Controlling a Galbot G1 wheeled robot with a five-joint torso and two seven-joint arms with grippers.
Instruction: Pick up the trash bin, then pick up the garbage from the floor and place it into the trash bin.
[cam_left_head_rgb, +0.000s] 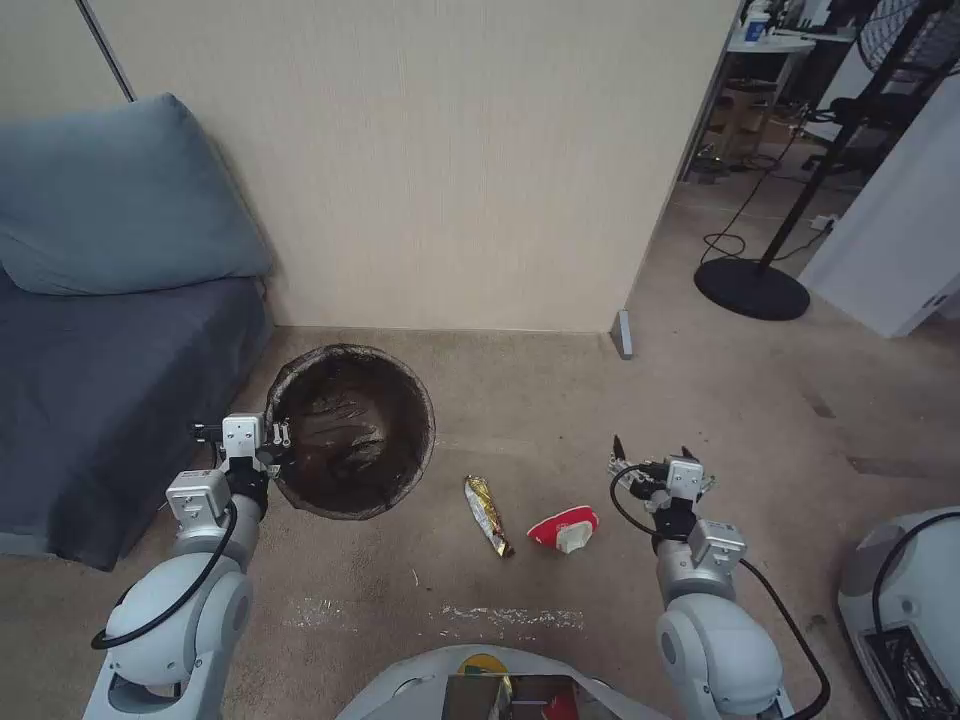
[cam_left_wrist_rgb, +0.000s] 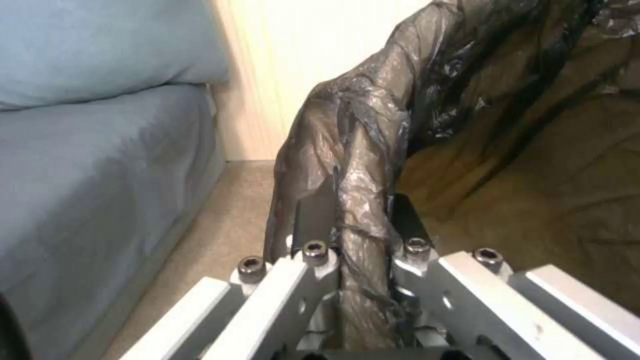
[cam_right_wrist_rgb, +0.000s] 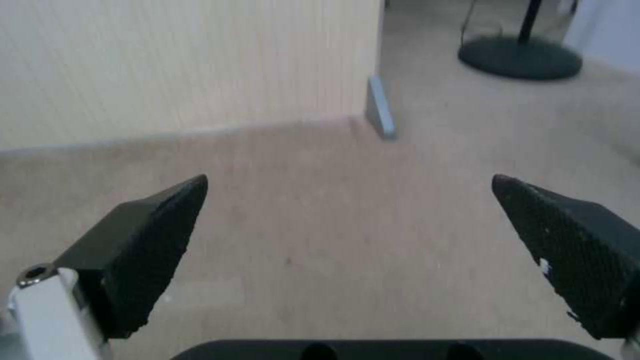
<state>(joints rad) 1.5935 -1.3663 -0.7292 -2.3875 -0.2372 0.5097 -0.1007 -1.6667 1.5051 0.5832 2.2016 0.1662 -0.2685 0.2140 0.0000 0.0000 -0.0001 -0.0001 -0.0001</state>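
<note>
The right gripper (cam_left_head_rgb: 650, 452) hangs wide apart, with nothing held, over bare carpet; the garbage (a yellow wrapper (cam_left_head_rgb: 487, 514) and red-and-white packet (cam_left_head_rgb: 563, 528)) lies near, toward the robot's left. Farther left, the left gripper (cam_left_head_rgb: 280, 436) pinches the trash bin (cam_left_head_rgb: 350, 430) by its bagged rim.

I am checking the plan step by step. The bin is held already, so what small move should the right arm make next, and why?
Probably lower the right gripper, fingers open and empty, toward the red-and-white packet just to its left on the carpet. The left gripper already clamps the trash bin rim; the yellow wrapper lies farther off.
</note>
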